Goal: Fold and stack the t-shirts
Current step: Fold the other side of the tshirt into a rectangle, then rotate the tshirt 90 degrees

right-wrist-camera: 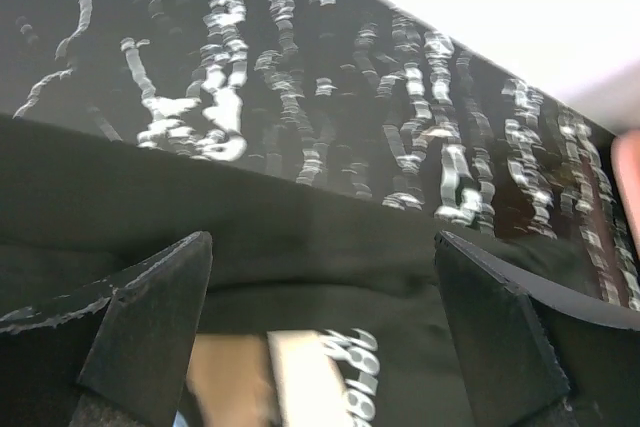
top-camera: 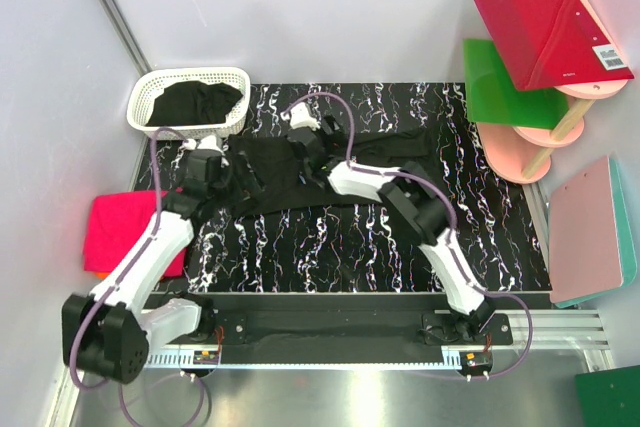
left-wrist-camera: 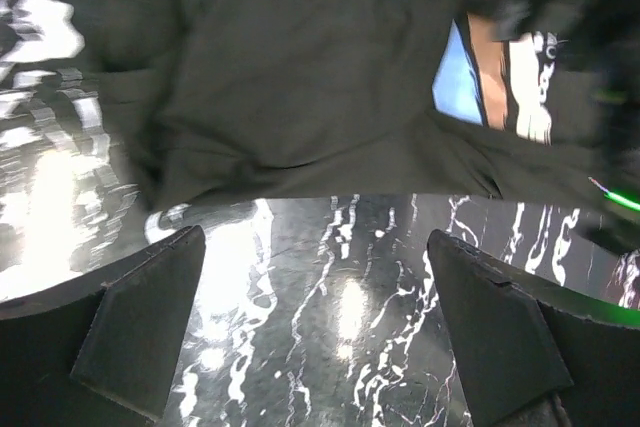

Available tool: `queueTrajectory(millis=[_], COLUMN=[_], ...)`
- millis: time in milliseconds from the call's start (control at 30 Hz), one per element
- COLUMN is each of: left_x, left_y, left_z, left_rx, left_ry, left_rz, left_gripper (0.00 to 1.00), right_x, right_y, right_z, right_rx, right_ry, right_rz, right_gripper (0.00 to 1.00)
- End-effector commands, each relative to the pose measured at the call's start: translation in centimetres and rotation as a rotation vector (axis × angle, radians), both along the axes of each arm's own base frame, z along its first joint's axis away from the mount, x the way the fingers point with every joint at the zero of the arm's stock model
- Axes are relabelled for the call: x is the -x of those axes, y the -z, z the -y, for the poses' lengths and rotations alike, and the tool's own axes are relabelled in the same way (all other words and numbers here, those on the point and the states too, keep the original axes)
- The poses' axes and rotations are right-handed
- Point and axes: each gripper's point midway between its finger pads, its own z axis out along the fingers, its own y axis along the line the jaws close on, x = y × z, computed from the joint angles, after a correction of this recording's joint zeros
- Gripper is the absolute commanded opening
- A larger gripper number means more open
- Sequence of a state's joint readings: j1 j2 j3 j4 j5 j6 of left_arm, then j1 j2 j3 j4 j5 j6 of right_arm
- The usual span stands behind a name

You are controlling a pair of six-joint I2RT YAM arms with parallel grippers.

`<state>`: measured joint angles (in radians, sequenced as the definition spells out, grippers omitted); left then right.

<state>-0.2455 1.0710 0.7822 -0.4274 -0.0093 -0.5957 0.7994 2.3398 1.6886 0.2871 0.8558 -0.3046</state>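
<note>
A black t-shirt [top-camera: 300,179] lies spread across the middle of the black marbled mat [top-camera: 340,247]. Its blue, tan and white print shows in the left wrist view [left-wrist-camera: 495,82] and the right wrist view [right-wrist-camera: 300,377]. My left gripper [top-camera: 212,169] is open and empty at the shirt's left edge, above bare mat [left-wrist-camera: 315,307]. My right gripper [top-camera: 312,137] is open and empty over the shirt's far edge [right-wrist-camera: 320,247]. Another black t-shirt [top-camera: 195,102] lies in the white basket [top-camera: 145,97]. A folded hot-pink t-shirt [top-camera: 120,232] lies left of the mat, with orange under it.
Red [top-camera: 548,37], green [top-camera: 505,82] and pink [top-camera: 520,152] flat boards stand on a rack at the back right. A pink board [top-camera: 588,232] lies right of the mat. Grey walls close in the left and back.
</note>
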Motion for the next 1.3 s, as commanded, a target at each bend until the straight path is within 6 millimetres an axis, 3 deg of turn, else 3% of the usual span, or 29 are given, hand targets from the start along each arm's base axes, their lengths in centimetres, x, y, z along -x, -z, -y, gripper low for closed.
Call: queueTrajectory(millis=[0, 33, 67, 100, 133, 167, 200, 233, 267, 333, 367, 400, 533, 567, 633, 700, 900, 1067, 1267], left_x=[-2.5, -2.8, -3.2, -3.7, -4.1, -4.8, -5.3, -5.7, -6.4, -8.2, -8.2, -8.7, -10.7, -10.3, -11.3, -10.7, -9.4, -8.0, -7.0], left_y=[0.0, 1.1, 0.8, 1.0, 2.5, 1.9, 2.3, 4.4, 3.8, 4.7, 5.0, 5.2, 5.6, 6.2, 6.3, 6.8, 4.9, 5.2, 8.6], left_z=[3.7, 4.5, 5.7, 6.4, 7.2, 8.6, 9.2, 9.9, 11.3, 12.4, 13.1, 13.5, 14.9, 14.4, 13.5, 11.4, 7.5, 4.5, 2.9], left_rx=[0.024, 0.009, 0.008, 0.006, -0.006, -0.007, -0.013, -0.038, -0.042, -0.089, -0.099, -0.11, -0.158, -0.196, -0.279, -0.38, -0.503, -0.604, -0.651], left_ry=[0.089, 0.111, 0.141, 0.158, 0.169, 0.198, 0.209, 0.226, 0.249, 0.248, 0.257, 0.254, 0.253, 0.246, 0.206, 0.159, 0.053, -0.005, 0.022], left_rz=[0.045, 0.017, 0.023, 0.02, -0.024, -0.017, -0.033, -0.089, -0.093, -0.113, -0.125, -0.121, -0.125, -0.164, -0.18, -0.234, -0.22, -0.269, -0.401], left_gripper=[0.97, 0.91, 0.77, 0.39, 0.13, 0.0, 0.0, 0.0, 0.0, 0.0, 0.0, 0.0, 0.0, 0.0, 0.0, 0.0, 0.0, 0.0, 0.0], right_x=[0.1, -0.8, -1.1, -1.6, -2.7, -3.1, -3.7, -4.2, -5.0, -6.0, -6.6, -6.9, -7.1, -7.0, -6.6, -6.2, -5.4, -5.1, -4.3], right_y=[-11.5, -11.0, -10.1, -9.1, -8.4, -7.9, -6.6, -5.7, -5.3, -3.7, -3.2, -1.3, 1.9, 3.2, 3.9, 4.8, 5.6, 5.9, 7.2], right_z=[5.1, 7.1, 8.3, 9.3, 11.7, 12.9, 13.9, 14.6, 16.8, 17.9, 19.4, 19.2, 19.7, 19.6, 19.2, 18.8, 18.7, 18.3, 18.4], right_rx=[-0.219, -0.205, -0.175, -0.171, -0.165, -0.167, -0.166, -0.184, -0.209, -0.247, -0.285, -0.31, -0.397, -0.405, -0.414, -0.432, -0.449, -0.46, -0.461], right_ry=[0.13, 0.164, 0.175, 0.196, 0.245, 0.276, 0.299, 0.289, 0.326, 0.324, 0.347, 0.325, 0.308, 0.311, 0.296, 0.289, 0.297, 0.29, 0.309], right_rz=[0.187, 0.177, 0.137, 0.107, 0.083, 0.038, 0.001, -0.044, -0.092, -0.169, -0.197, -0.262, -0.437, -0.471, -0.506, -0.536, -0.573, -0.588, -0.628], right_gripper=[1.0, 0.89, 0.72, 0.34, 0.0, 0.0, 0.0, 0.0, 0.0, 0.0, 0.0, 0.0, 0.0, 0.0, 0.0, 0.0, 0.0, 0.0, 0.0])
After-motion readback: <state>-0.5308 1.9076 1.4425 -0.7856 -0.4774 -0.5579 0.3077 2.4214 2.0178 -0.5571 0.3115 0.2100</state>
